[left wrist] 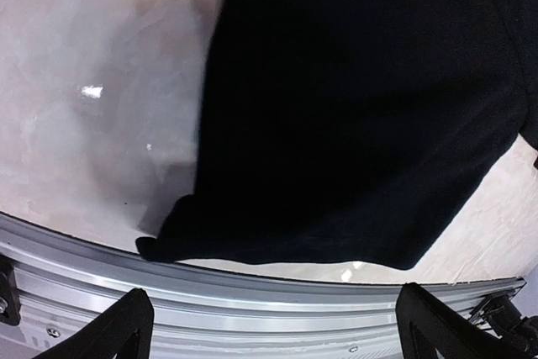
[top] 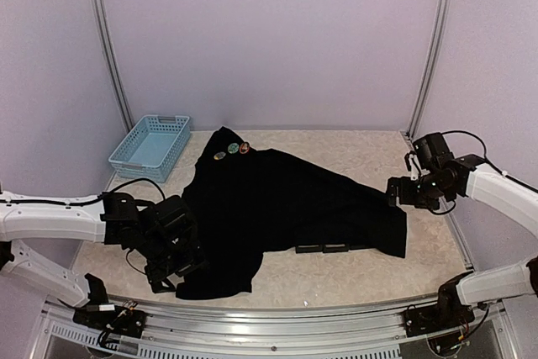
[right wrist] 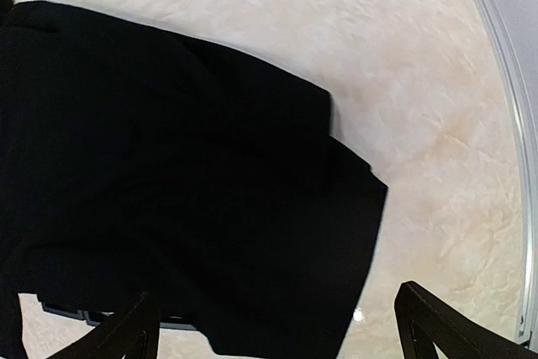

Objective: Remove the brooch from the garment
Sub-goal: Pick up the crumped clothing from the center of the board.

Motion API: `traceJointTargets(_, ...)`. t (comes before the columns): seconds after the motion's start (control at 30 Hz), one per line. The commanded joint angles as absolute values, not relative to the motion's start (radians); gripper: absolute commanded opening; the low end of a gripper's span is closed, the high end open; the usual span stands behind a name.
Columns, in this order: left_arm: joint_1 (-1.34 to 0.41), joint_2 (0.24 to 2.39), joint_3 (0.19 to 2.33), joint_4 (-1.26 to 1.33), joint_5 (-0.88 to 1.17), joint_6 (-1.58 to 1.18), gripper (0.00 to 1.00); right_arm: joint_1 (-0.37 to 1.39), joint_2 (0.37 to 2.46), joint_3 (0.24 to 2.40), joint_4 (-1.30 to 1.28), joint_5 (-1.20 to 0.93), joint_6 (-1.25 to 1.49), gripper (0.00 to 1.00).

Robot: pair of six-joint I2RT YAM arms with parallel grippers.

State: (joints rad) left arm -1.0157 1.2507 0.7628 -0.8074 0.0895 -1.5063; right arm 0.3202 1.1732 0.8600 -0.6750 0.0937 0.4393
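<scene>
Care matters here: left pincer [top: 171, 275] and right pincer [top: 392, 192] both gape wide and empty over edges of the garment [top: 286, 199], the small round brooches [top: 233, 150] lie well beyond the left one, so one should press cloth just beside a brooch while the other plucks.

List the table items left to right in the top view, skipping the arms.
basket → brooches → frames. The garment spans most of the width, lying under the brooches and over part of the frames, so it is left out of the order.
</scene>
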Motion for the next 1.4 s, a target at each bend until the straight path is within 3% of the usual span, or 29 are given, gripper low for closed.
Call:
traceJointTargets(0.0, -1.025, 1.157, 0.647, -0.695, 0.139, -1.594, 0.99, 0.166, 1.149, 0.782, -0.635, -0.053, 0.438, 0.99)
traceJointTargets(0.2, -1.006, 1.092, 0.57, -0.622, 0.128, -1.601, 0.99, 0.057, 1.163, 0.728, -0.58, -0.166, 0.449, 0.99)
traceJointTargets(0.33, -0.957, 1.089, 0.51, -0.534, 0.171, -1.582, 0.99, 0.057, 1.185, 0.688, -0.55, -0.196, 0.472, 0.92)
traceJointTargets(0.7, -0.913, 1.183, 0.538, -0.525, 0.196, -1.519, 0.99, 0.057, 1.136, 0.688, -0.671, -0.136, 0.479, 0.87)
traceJointTargets(0.9, -0.932, 1.268, 0.596, -0.552, 0.176, -1.518, 0.96, 0.059, 1.134, 0.681, -0.687, -0.179, 0.564, 0.78)
traceJointTargets(1.03, -0.938, 1.302, 0.605, -0.531, 0.175, -1.529, 0.71, 0.063, 1.153, 0.676, -0.703, -0.164, 0.574, 0.73)
traceJointTargets(1.23, -0.935, 1.301, 0.644, -0.584, 0.145, -1.532, 0.24, 0.1, 1.174, 0.691, -0.772, -0.097, 0.602, 0.72)
traceJointTargets(1.37, -0.899, 1.241, 0.659, -0.565, 0.116, -1.501, 0.0, 0.154, 1.171, 0.657, -0.754, -0.115, 0.665, 0.69)
